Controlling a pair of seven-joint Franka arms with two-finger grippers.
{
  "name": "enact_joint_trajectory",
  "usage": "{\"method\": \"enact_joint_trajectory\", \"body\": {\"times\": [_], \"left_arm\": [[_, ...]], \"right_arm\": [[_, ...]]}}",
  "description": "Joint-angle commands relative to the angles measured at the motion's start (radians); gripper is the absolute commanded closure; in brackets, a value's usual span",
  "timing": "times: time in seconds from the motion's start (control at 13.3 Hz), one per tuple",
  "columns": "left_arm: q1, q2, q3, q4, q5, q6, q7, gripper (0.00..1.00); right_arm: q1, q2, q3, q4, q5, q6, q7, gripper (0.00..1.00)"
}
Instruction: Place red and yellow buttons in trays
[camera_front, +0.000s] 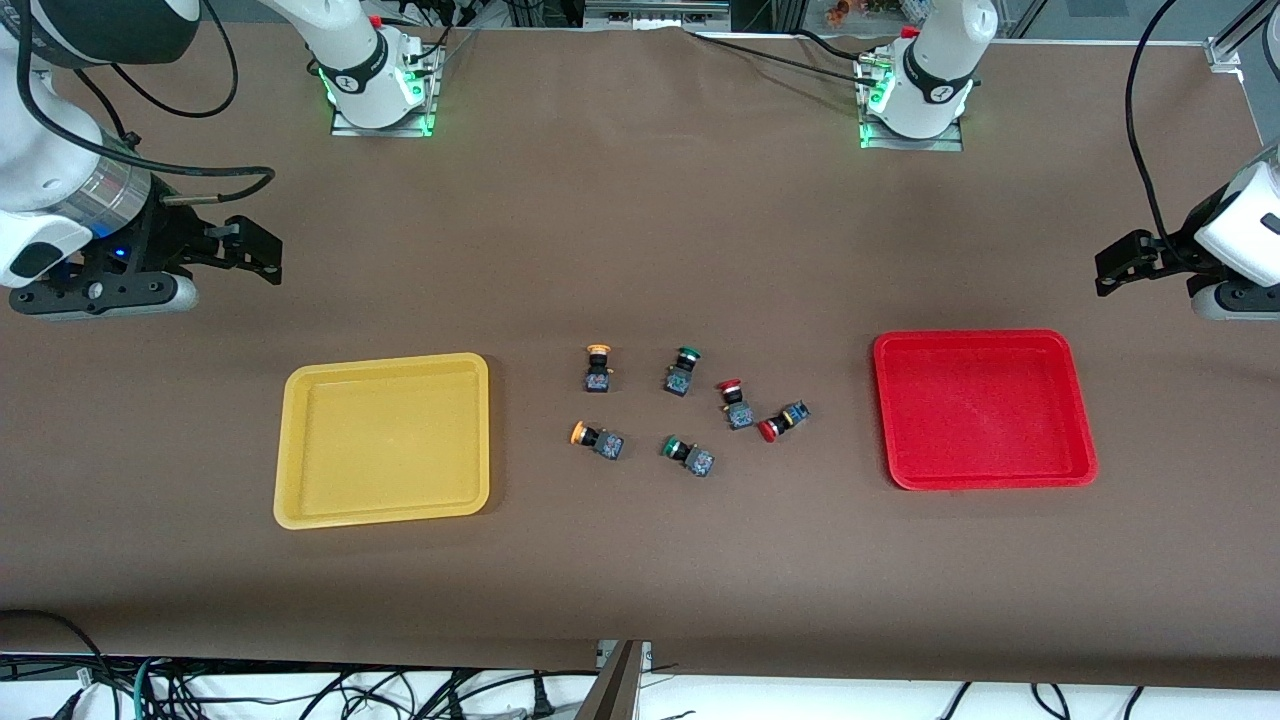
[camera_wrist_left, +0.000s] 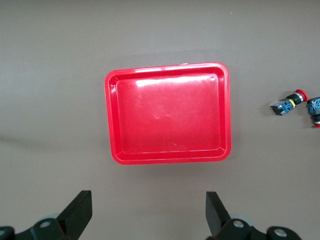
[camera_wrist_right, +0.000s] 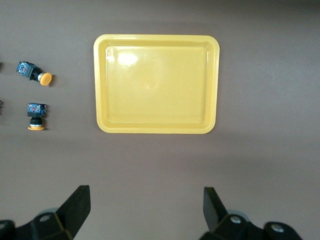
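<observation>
Two yellow-capped buttons (camera_front: 598, 368) (camera_front: 597, 438) and two red-capped buttons (camera_front: 735, 403) (camera_front: 783, 421) lie mid-table between the trays. The yellow tray (camera_front: 385, 440) sits toward the right arm's end and holds nothing. The red tray (camera_front: 985, 410) sits toward the left arm's end, also with nothing in it. My right gripper (camera_front: 258, 250) hangs open over bare table by the yellow tray (camera_wrist_right: 156, 83); its view shows both yellow buttons (camera_wrist_right: 34, 72) (camera_wrist_right: 36, 115). My left gripper (camera_front: 1122, 262) hangs open over bare table by the red tray (camera_wrist_left: 167, 112), with a red button (camera_wrist_left: 289, 103) in its view.
Two green-capped buttons (camera_front: 682, 370) (camera_front: 688, 454) lie among the red and yellow ones. Brown cloth covers the table. The arm bases (camera_front: 380, 90) (camera_front: 915, 100) stand along the edge farthest from the front camera. Cables hang below the nearest edge.
</observation>
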Motion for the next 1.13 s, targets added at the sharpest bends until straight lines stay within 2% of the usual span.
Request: {"method": "enact_joint_trajectory", "body": {"times": [0.0,1.05], "left_arm": [[0.007,0.008,-0.004,0.027,-0.015,-0.020,0.017,0.00],[0.007,0.008,-0.004,0.027,-0.015,-0.020,0.017,0.00]], "right_arm": [[0.003,-0.007,0.001,-0.004,-0.009,0.023,0.023,0.00],[0.002,-0.001,-0.002,-0.003,0.000,0.042,0.032,0.00]]}}
